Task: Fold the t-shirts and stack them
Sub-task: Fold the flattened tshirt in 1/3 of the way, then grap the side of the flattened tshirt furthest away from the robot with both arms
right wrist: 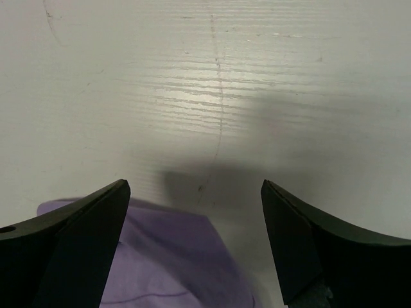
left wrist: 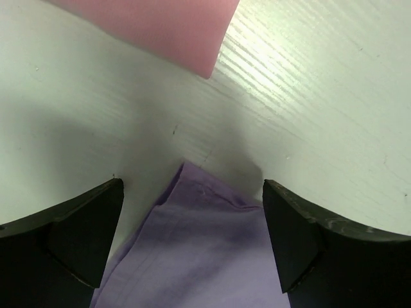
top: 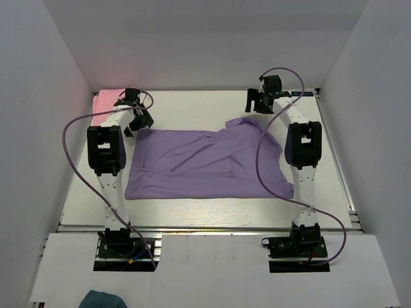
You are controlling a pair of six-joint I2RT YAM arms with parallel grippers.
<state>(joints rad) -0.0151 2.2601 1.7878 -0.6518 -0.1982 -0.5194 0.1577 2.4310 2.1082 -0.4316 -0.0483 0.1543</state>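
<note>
1. the pink t-shirt (top: 103, 104) lies in the far left corner of the table (top: 192, 212), partly hidden behind the left arm.
2. the left gripper (left wrist: 191, 192) hangs over the purple shirt's far left corner, jaws spread wide, holding nothing.
3. the purple t-shirt (top: 192, 163) lies spread across mid-table, its right part rumpled.
4. the right gripper (right wrist: 194, 186) hovers just beyond that shirt's far right edge, jaws wide apart and empty.
</note>
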